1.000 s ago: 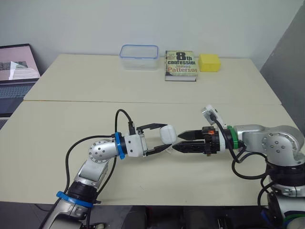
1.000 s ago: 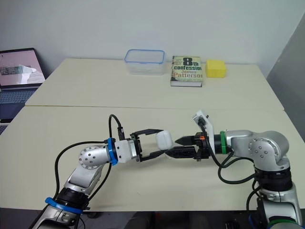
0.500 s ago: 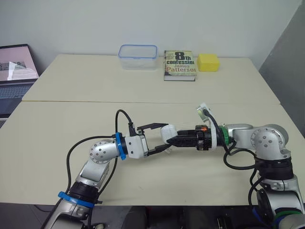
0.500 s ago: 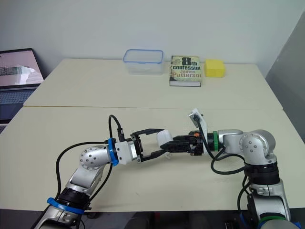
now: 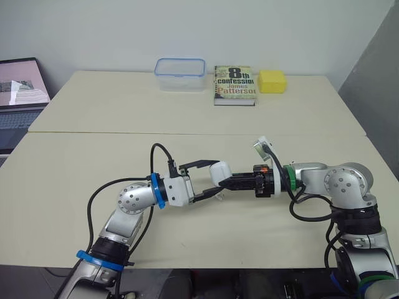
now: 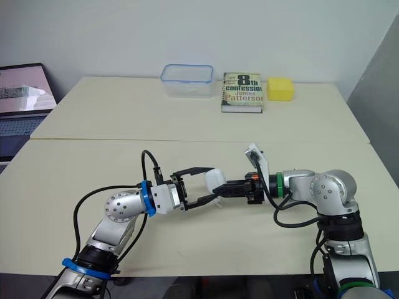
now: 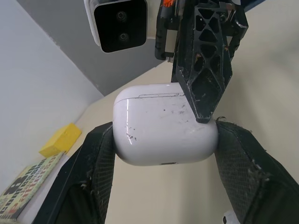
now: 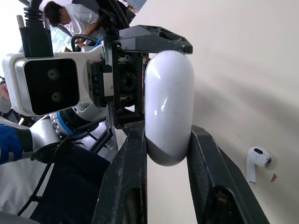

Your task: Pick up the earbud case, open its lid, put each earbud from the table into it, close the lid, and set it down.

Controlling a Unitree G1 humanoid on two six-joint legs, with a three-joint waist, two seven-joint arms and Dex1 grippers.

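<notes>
The right end effector (image 8: 168,131) has advanced to clasp the earbud case (image 7: 163,123).

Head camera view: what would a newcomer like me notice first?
A white earbud case hangs above the near table, gripped by the left gripper and the right gripper at once. One loose earbud lies on the table close by; a book sits at the far edge.

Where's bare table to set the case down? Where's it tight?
Bare: the near table left of the left arm, toward the laptop; the strip between the table seam and the arms; the far table in front of the container and book. Crowded: around the earbud case, where left gripper and right gripper meet and an earbud lies.
</notes>
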